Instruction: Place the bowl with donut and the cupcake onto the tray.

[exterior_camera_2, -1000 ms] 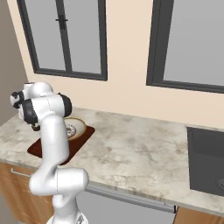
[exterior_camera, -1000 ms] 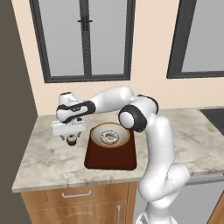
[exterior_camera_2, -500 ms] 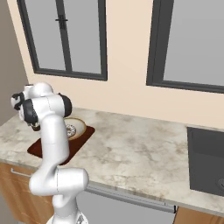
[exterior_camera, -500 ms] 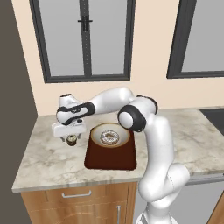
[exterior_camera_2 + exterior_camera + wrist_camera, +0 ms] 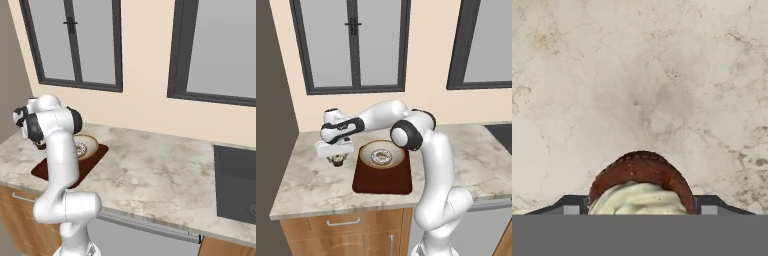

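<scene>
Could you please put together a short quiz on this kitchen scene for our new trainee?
1. True or false: the bowl holding the donut already sits on the tray.
2. Where is the cupcake? A) on the tray B) on the marble counter, left of the tray C) in the bowl
3. What is the pincer positioned over?

Key
1. True.
2. B.
3. The cupcake, which lies between its fingers in the hand view; a firm grip cannot be confirmed.
</scene>
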